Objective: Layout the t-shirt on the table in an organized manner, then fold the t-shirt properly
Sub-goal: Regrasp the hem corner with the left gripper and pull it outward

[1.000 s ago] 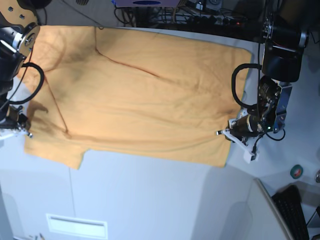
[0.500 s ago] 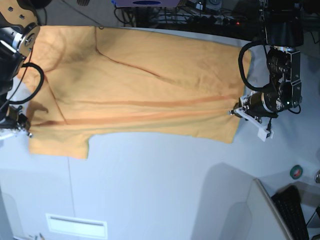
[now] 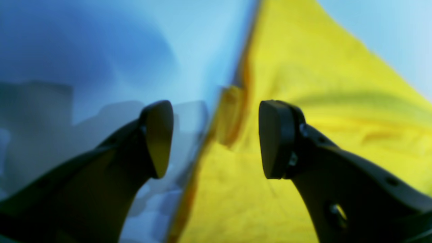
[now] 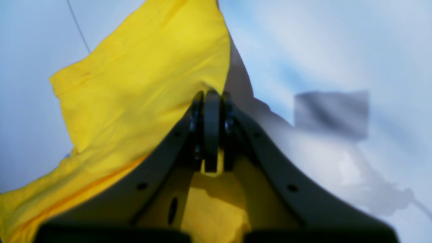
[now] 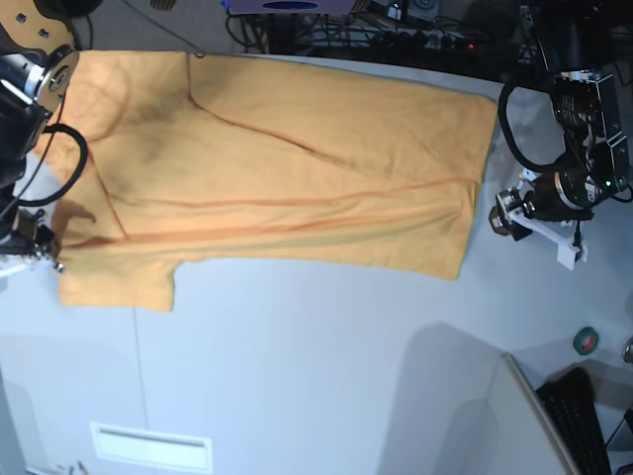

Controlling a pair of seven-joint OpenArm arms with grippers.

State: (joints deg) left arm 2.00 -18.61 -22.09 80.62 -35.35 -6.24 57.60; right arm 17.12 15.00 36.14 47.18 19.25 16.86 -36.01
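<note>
The orange t-shirt (image 5: 287,178) lies spread on the white table (image 5: 316,366), its near long edge folded back into a straight line. No lettering or tag shows. My left gripper (image 5: 502,214) is open and empty, just off the shirt's right edge. In the left wrist view its fingers (image 3: 158,135) stand wide apart over the shirt's edge (image 3: 337,101). My right gripper (image 5: 42,259) is at the shirt's left sleeve. In the right wrist view the gripper (image 4: 211,131) is shut, pinching the shirt's fabric (image 4: 135,84).
A green tape roll (image 5: 587,339) and a black keyboard (image 5: 584,421) sit at the front right beside a raised white panel (image 5: 519,416). Cables and equipment (image 5: 396,25) line the back edge. A white slotted plate (image 5: 151,447) lies at the front left.
The shirt's near edge was carried back over the body, making a fold. My left gripper then let go of the hem corner, opened and moved right, off the shirt. The right gripper stayed put.
</note>
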